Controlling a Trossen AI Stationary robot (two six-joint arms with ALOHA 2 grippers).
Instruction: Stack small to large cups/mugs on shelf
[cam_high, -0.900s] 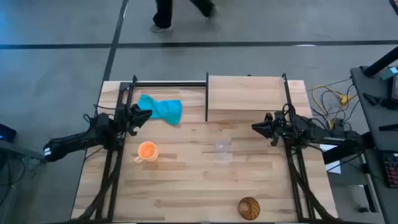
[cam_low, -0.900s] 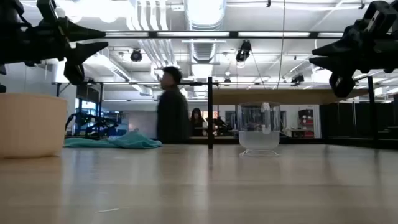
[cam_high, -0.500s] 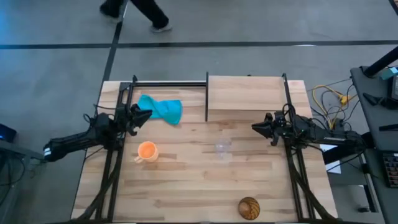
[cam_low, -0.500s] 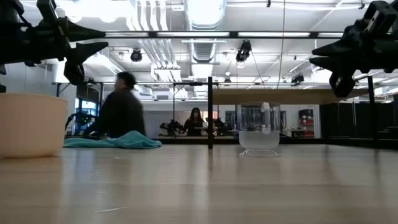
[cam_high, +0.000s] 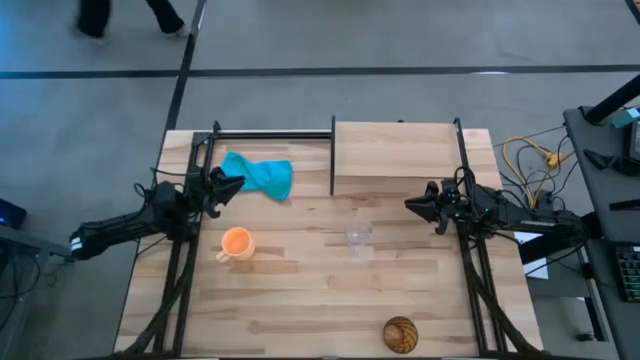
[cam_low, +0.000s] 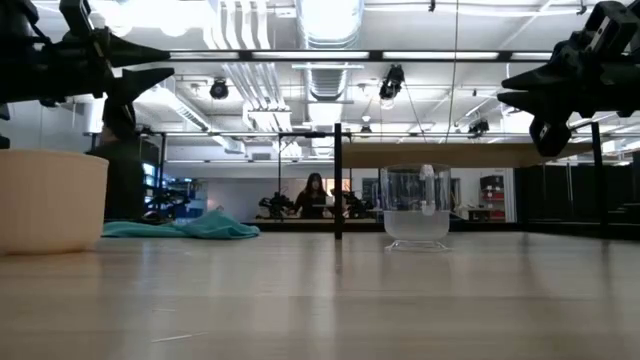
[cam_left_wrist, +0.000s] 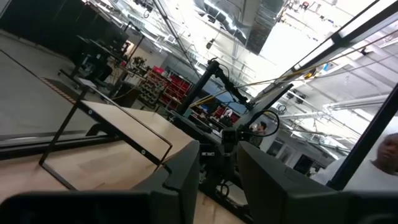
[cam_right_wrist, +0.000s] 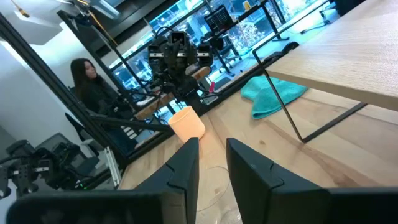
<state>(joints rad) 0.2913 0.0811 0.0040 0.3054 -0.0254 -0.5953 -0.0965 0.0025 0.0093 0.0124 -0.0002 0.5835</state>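
Note:
The orange mug (cam_high: 236, 242) stands upright on the table's left half, and it also shows in the low view (cam_low: 50, 200) and the right wrist view (cam_right_wrist: 186, 122). The clear glass cup (cam_high: 359, 238) (cam_low: 417, 205) stands upright near the table's middle. The brown wood-grain cup (cam_high: 400, 334) sits by the near edge. The shelf (cam_high: 395, 155) (cam_low: 450, 155) stands at the far right on black posts. My left gripper (cam_high: 240, 183) (cam_low: 170, 60) hovers above the table's left side, open by a narrow gap. My right gripper (cam_high: 407, 205) (cam_low: 502, 90) hovers at the right, also narrowly open.
A teal cloth (cam_high: 262, 175) (cam_low: 190, 228) lies crumpled at the far left, just beyond my left gripper. A black metal frame (cam_high: 270, 134) runs along the far edge left of the shelf. Bare planks (cam_high: 300, 300) lie between the cups. People show in the room beyond.
Both arms and all three cups have kept still. Only a person beyond the table's far edge has walked toward the left.

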